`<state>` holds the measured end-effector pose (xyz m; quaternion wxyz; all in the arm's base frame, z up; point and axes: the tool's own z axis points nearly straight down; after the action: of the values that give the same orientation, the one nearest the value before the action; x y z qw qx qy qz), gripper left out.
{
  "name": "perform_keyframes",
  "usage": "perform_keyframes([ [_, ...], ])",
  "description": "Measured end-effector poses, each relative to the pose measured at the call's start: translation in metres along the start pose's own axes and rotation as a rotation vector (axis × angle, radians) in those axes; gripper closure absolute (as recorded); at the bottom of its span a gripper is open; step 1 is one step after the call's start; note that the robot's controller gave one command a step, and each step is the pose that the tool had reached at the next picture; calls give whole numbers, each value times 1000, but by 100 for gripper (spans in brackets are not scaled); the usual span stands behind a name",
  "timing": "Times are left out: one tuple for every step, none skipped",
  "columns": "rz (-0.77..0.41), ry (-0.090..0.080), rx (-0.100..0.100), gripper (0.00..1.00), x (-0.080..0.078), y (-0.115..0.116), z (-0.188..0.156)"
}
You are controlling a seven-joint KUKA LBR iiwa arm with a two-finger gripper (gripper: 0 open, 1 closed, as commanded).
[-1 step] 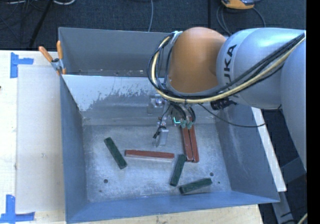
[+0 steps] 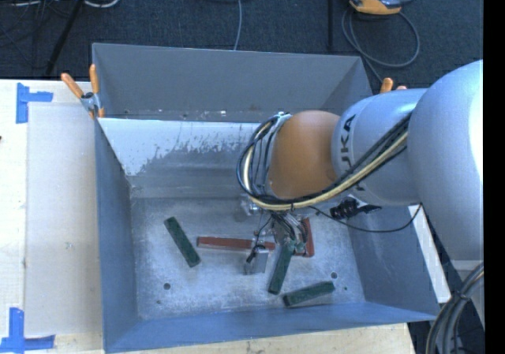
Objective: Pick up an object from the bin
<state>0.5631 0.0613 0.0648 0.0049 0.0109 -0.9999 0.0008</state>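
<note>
Likely, with gripper (image 2: 267,254) low between the green bar (image 2: 278,272) and reddish strip (image 2: 223,244), jaw state untellable, you risk nudging both aside instead of gripping.

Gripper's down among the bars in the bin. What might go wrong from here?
The gripper sits where the reddish-brown bar meets a tilted green bar, so it may nudge one aside or catch both. A second green bar lies close to the front wall, where a shoved bar could jam against it.
</note>
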Motion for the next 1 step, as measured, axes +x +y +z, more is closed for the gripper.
perform_keyframes([
  [2,-9,-2,100,-3,1,-5],
])
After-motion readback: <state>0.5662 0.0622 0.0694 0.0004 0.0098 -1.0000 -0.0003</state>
